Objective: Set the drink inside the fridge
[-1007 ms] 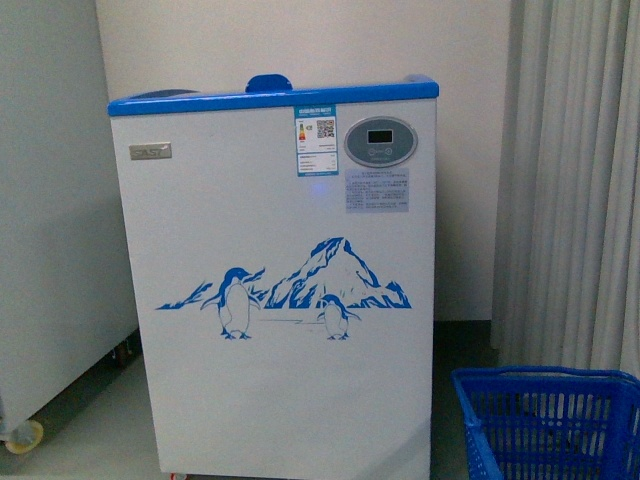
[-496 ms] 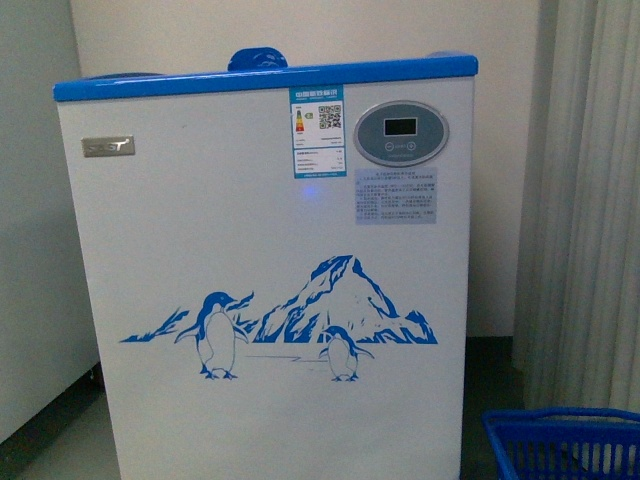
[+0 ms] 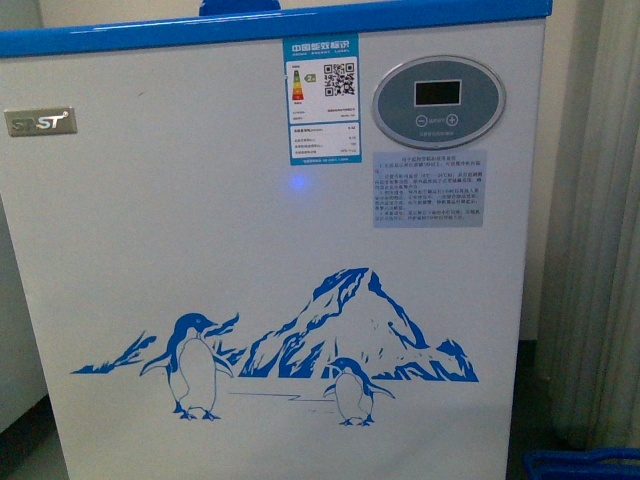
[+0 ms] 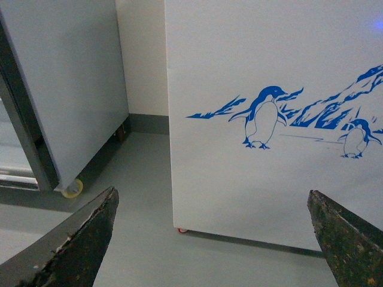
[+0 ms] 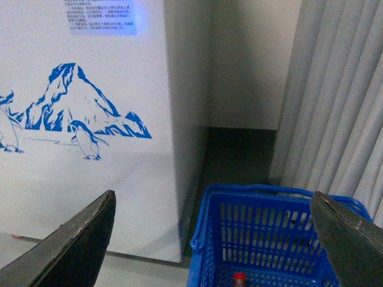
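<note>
The fridge point(image 3: 270, 300) fills the front view: a white chest freezer with a blue rim point(image 3: 300, 25), a penguin-and-mountain decal and an oval grey display panel point(image 3: 438, 100). It also shows in the left wrist view point(image 4: 269, 89) and the right wrist view point(image 5: 84, 149). Only the red cap of the drink point(image 5: 239, 277) shows, inside a blue basket point(image 5: 263, 239) on the floor to the right of the fridge. My left gripper point(image 4: 212, 239) is open and empty, low before the fridge's front. My right gripper point(image 5: 212, 239) is open and empty above the basket.
A plain grey-white cabinet on casters point(image 4: 66, 89) stands to the left of the fridge. Grey curtains point(image 5: 341, 89) hang at the right behind the basket. The floor point(image 4: 137, 179) is grey. The basket's rim point(image 3: 580, 462) shows at the front view's lower right.
The fridge has grown larger in the front view and now fills it. The basket is now almost out of view at the lower right.
</note>
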Controlling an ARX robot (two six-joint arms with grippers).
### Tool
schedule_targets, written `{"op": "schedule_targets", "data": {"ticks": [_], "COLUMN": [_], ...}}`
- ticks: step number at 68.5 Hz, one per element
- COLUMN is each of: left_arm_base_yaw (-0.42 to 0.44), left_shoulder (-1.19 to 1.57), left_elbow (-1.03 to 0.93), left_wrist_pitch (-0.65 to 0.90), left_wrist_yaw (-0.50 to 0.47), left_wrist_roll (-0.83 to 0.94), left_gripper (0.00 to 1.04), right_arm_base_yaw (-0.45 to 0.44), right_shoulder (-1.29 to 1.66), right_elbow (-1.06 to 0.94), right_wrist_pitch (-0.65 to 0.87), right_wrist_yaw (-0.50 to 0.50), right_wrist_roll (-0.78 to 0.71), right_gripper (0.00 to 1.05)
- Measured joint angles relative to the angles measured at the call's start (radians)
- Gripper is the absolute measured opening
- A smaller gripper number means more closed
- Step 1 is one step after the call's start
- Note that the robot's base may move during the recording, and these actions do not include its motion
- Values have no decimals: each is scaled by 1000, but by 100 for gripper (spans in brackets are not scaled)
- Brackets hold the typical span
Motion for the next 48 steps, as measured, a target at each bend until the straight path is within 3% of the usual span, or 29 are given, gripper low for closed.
{"op": "schedule_targets", "data": {"ticks": [4, 8, 16, 29, 48], "left_arm_base_yaw": [0, 0, 0, 0, 0], "left_shoulder": [0, 0, 0, 0, 0], "left_elbow": [0, 0, 0, 0, 0], "left_wrist_pitch": [0, 0, 0, 0, 0], "left_wrist_yaw": [0, 0, 0, 0, 0], "left_wrist_roll": [0, 0, 0, 0, 0], "left_gripper": [97, 97, 97, 97, 97], "right_arm_base_yaw": [-6, -87, -221, -319, -311], "right_shoulder": [191, 430, 896, 1569, 2221], "right_elbow": [111, 166, 192, 319, 576], "right_wrist_pitch": [-241, -258, 17, 411, 547], "right_wrist_yaw": [182, 202, 171, 122, 59], "right_wrist_roll": [73, 83, 23, -74, -49], "right_gripper": [97, 97, 97, 97, 97]}}
